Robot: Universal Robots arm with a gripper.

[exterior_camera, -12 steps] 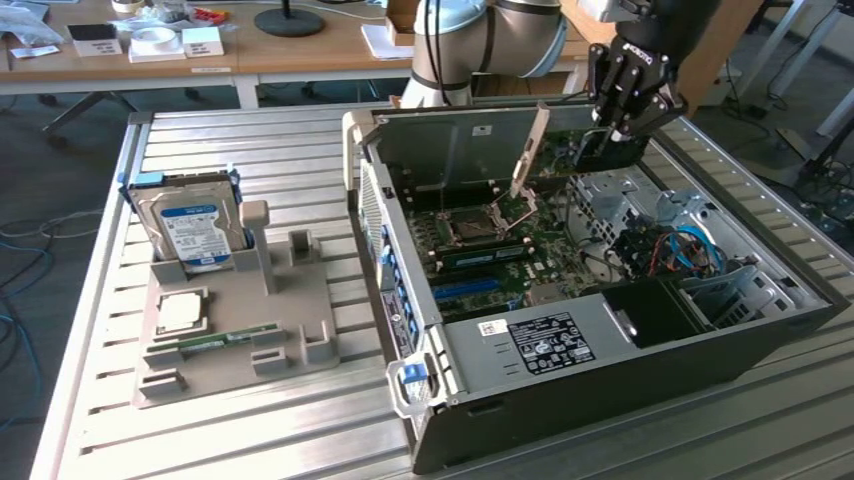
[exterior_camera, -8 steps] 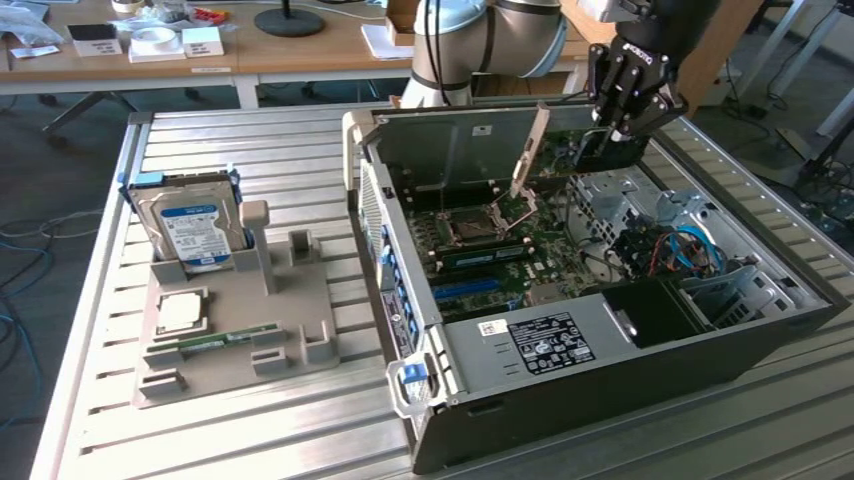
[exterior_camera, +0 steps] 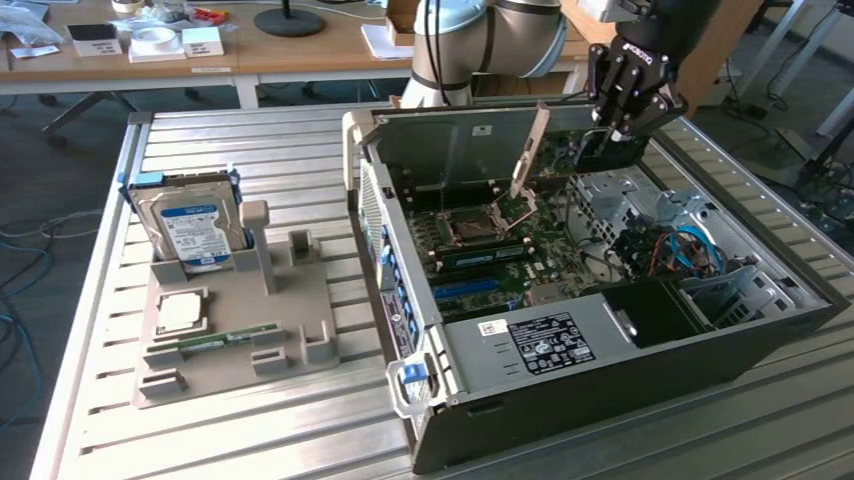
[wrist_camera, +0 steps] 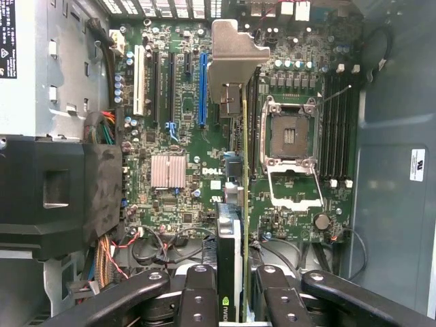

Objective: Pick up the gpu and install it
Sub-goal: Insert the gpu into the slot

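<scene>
So the gpu is standing on edge inside the open computer case. Its long axis runs from the end effector out toward the case's back wall, with the silver bracket at the far end.

Well off to the exterior view's left of the end effector, we see a blue-labelled hard drive upright in a grey plastic holder on the ribbed metal surface.

In the wrist view the card is thin and dark, parallel with the slots over the green motherboard. It sits between the blue slot and the square metal CPU socket. We can't tell if it's touching the board.

The black fingers are clamped on the card's near end.
</scene>
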